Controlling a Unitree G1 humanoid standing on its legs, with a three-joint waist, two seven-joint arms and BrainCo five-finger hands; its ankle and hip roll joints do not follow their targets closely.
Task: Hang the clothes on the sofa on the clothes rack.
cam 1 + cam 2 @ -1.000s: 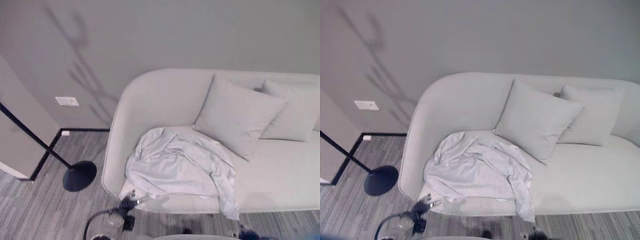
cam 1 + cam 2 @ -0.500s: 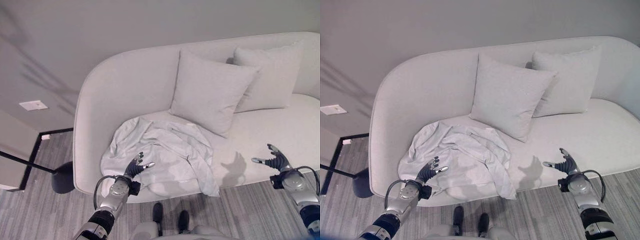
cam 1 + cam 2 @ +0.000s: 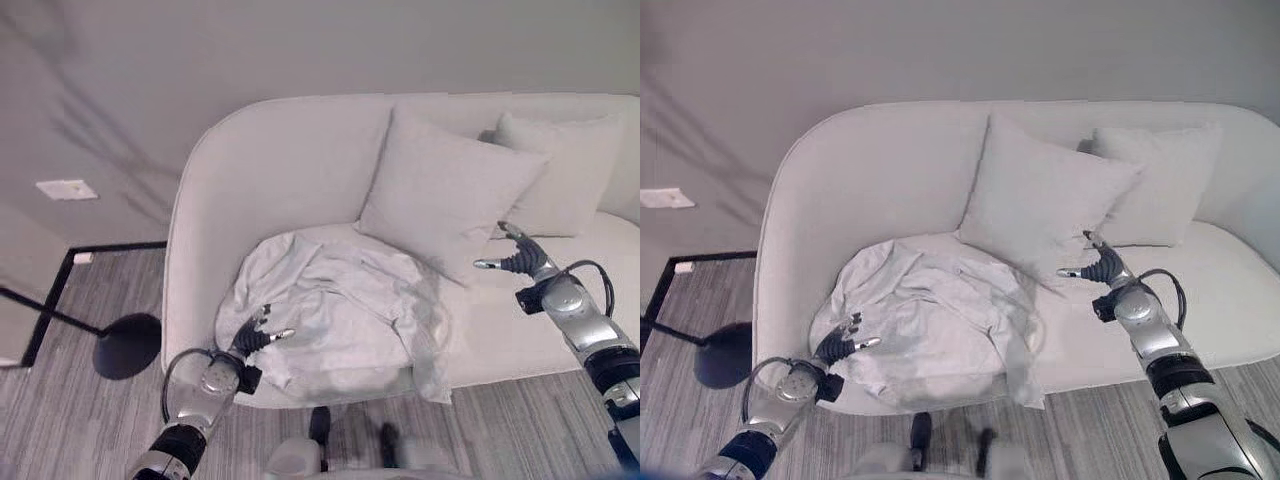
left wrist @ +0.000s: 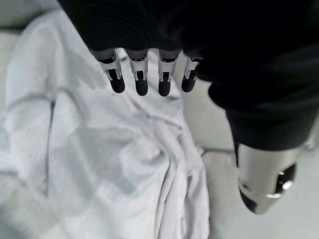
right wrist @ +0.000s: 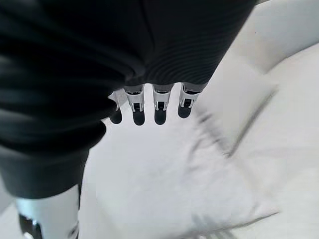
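- The left wrist view shows the left hand (image 4: 149,74) with straight, loose fingers just above the clothes (image 4: 114,164), holding nothing.
- The eye views show the clothes in a heap on the sofa (image 3: 250,180), at 7 o'clock from the big pillow (image 3: 440,200).
- The right hand (image 3: 520,262) is spread wide by the pillow's lower edge, at 3 o'clock from the clothes.
- Bare seat lies under the right arm.

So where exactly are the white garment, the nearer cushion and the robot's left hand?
white garment (image 3: 340,310): left eye view, middle of the crumpled cloth.
nearer cushion (image 3: 440,195): left eye view, its front face.
left hand (image 3: 255,338): left eye view, its fingers.
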